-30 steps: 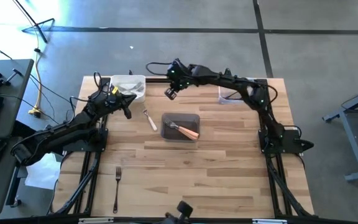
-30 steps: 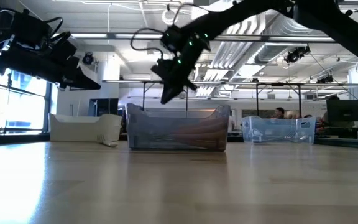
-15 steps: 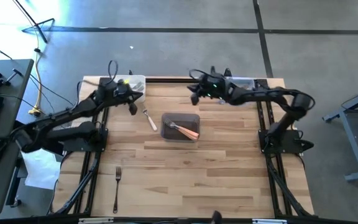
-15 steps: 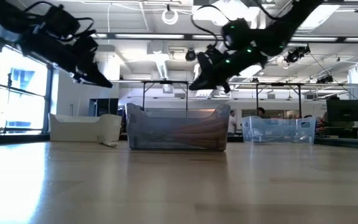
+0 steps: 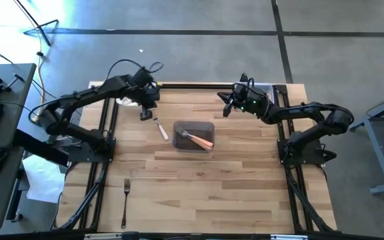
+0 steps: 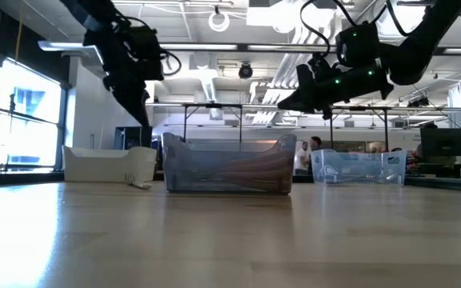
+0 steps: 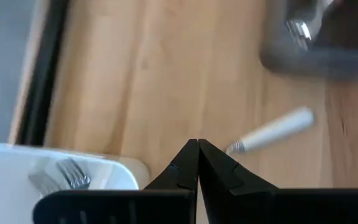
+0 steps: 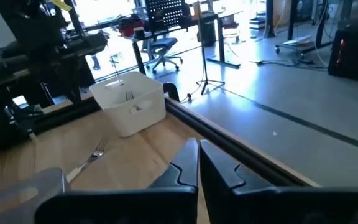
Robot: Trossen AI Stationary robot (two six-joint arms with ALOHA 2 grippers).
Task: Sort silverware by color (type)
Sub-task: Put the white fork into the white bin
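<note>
A white-handled fork [image 5: 160, 127] lies flat on the wood between the white tub [image 5: 139, 90] and the grey tub [image 5: 193, 135]. The grey tub holds orange-handled forks [image 5: 202, 141]. The left wrist view shows fork tines [image 7: 61, 171] inside the white tub [image 7: 104, 171]. A dark fork [image 5: 126, 200] lies near the table's front left. My left gripper [image 5: 144, 115] hangs shut, pointing steeply down beside the white tub, near the white fork's tines. My right gripper [image 5: 223, 109] is shut and nearly level in the air at the far right, holding nothing.
A clear tub [image 6: 358, 166] stands at the far right, under my right arm in the high view. Bare wood fills the table's near half. People and desks show in the room beyond the far edge.
My right gripper has drawn back from above the table's far middle toward the right edge and tipped from pointing down to nearly level. My left arm has unfolded and risen. Its gripper has shifted slightly right of the white tub and tipped steeply down. Both stayed shut.
</note>
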